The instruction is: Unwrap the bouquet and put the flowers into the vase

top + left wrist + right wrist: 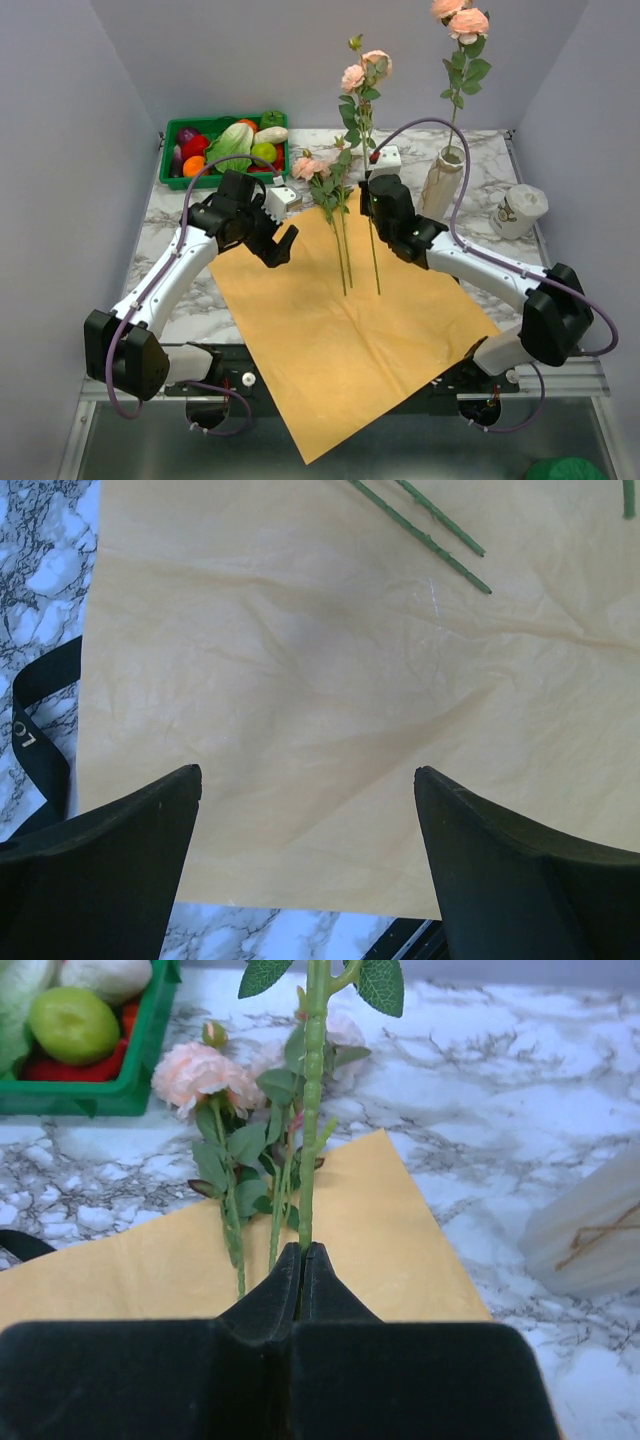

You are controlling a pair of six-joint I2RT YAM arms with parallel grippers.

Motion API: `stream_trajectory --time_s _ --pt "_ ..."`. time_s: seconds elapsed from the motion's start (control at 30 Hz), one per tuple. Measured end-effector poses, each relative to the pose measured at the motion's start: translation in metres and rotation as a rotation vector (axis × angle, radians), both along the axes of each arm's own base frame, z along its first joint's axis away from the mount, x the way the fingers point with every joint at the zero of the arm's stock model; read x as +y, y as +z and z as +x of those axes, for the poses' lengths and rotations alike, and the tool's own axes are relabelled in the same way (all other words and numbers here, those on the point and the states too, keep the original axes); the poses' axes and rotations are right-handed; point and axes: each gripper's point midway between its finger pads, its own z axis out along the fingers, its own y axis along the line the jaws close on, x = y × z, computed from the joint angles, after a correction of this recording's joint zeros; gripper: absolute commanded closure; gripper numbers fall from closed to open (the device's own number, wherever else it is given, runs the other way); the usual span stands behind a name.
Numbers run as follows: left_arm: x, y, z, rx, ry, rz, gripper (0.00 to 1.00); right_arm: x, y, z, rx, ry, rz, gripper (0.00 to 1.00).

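The orange-yellow paper [350, 330] lies unrolled and flat on the marble table. My right gripper [370, 205] is shut on the green stem [312, 1110] of a pink rose [365, 68], held upright over the paper's far part. Two more roses [312, 167] lie with their blooms on the marble and their stems [440, 540] on the paper. The tall beige vase [442, 180] stands just right of my right gripper and holds one rose [462, 22]. My left gripper [280, 245] hangs open over the paper's left part [308, 780], holding nothing. The black ribbon [40, 730] lies off the paper's far edge.
A green basket [170, 165] of plastic vegetables and fruit sits at the back left. A squat white pot [518, 210] stands right of the vase. A small white block [283, 200] is mounted on my left gripper, another [387, 155] on my right. The paper overhangs the table's near edge.
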Motion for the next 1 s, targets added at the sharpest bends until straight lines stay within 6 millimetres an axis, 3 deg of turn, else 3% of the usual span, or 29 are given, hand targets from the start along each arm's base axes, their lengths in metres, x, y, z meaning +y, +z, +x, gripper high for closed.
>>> stream_trajectory --time_s 0.07,0.17,0.33,0.47,0.63,0.7,0.8,1.0 --pt "0.000 0.000 0.000 0.002 0.001 0.000 0.04 0.003 0.017 -0.003 -0.069 0.038 -0.023 0.99" --pt "0.000 0.000 0.000 0.001 0.002 0.000 0.04 0.002 0.068 -0.004 -0.217 0.071 -0.031 0.99" --pt "0.000 0.000 0.000 0.001 0.005 -0.001 0.04 -0.014 0.180 -0.016 -0.524 0.068 -0.009 0.99" --pt "0.000 0.002 0.001 -0.004 0.005 -0.003 0.04 -0.039 0.270 -0.030 -0.786 0.010 0.000 0.99" --pt "-0.001 0.003 0.002 -0.008 0.005 -0.004 0.04 -0.086 0.348 -0.032 -0.978 -0.091 -0.006 0.99" --pt "-0.001 0.003 0.002 -0.008 0.005 -0.004 0.04 -0.109 0.369 -0.029 -1.020 -0.139 -0.002 0.99" --pt "0.000 0.003 0.003 -0.009 0.007 -0.002 0.04 -0.136 0.384 -0.022 -1.048 -0.199 -0.009 0.99" --pt "-0.001 0.005 0.007 -0.018 0.011 0.002 0.04 -0.164 0.369 0.004 -1.010 -0.252 -0.026 0.99"
